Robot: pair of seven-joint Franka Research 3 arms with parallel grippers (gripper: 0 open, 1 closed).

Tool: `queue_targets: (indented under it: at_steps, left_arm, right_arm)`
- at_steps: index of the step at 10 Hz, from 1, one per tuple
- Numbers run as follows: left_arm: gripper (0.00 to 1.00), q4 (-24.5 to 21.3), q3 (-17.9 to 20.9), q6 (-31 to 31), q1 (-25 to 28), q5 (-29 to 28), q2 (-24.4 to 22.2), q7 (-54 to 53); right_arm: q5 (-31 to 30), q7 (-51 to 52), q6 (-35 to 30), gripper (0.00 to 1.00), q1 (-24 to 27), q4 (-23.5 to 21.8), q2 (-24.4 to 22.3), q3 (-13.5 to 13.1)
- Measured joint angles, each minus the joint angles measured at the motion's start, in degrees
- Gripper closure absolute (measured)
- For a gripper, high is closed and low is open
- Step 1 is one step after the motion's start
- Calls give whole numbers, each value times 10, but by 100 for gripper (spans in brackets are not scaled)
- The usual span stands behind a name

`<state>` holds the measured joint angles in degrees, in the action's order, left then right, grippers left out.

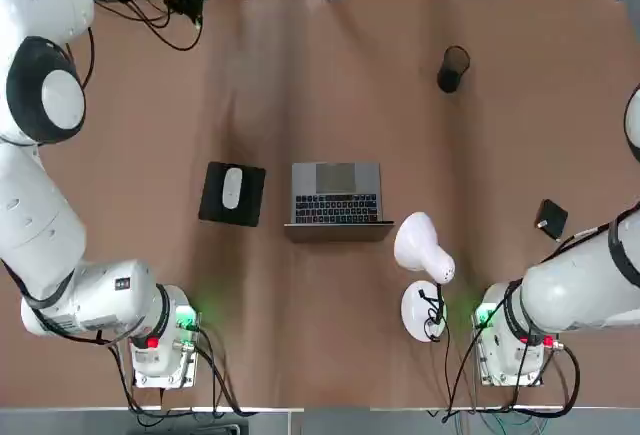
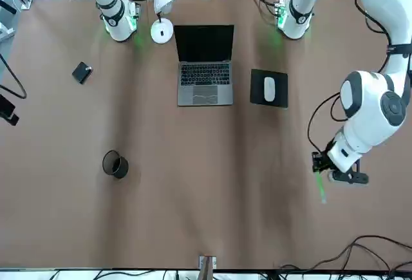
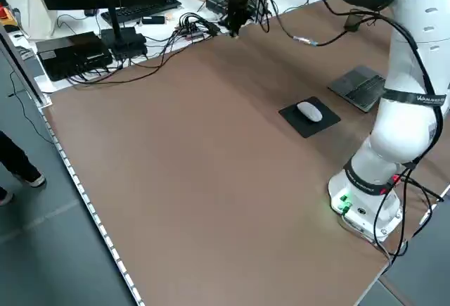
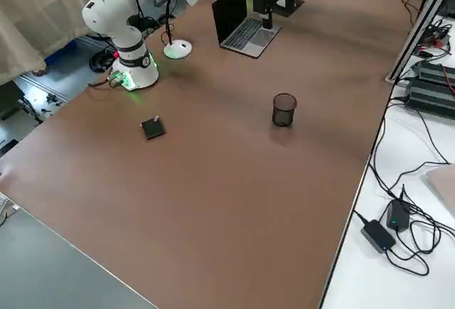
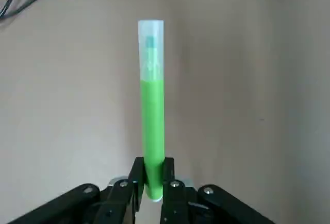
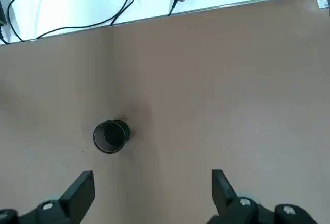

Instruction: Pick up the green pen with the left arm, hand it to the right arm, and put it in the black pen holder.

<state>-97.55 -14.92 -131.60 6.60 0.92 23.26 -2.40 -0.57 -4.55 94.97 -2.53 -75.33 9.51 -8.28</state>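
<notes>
- The left gripper [image 5: 152, 183] is clamped on the lower end of the green pen [image 5: 151, 110], above the far-left corner of the surface [image 2: 212, 196]; only the front view shows the pen pointing down.
- The right gripper [image 6: 152, 193] is spread wide and empty, raised well off to the side of the black pen holder [image 6: 111, 136].
- The holder stands alone toward the far right edge, bare surface around it.
- Laptop [image 1: 337, 200], mouse [image 1: 232, 187] and lamp [image 1: 425, 250] sit nearer the bases.
</notes>
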Motion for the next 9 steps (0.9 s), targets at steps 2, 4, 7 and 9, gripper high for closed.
queue_targets:
  at_steps: [2,4,7,9]
  left_arm:
    - [82,24,-30,32,-1,-1,0,-78]
    - [82,58,-48,74,-2,-1,0,-131]
    - [82,91,-80,90,-31,-31,13,-184]
    - [82,117,-81,93,-83,-46,23,-204]
  right_arm:
    - [0,0,0,0,0,0,0,0]
    - [0,0,0,0,0,0,0,0]
    - [0,0,0,0,-2,0,0,2]
    - [0,0,0,0,-4,0,1,2]
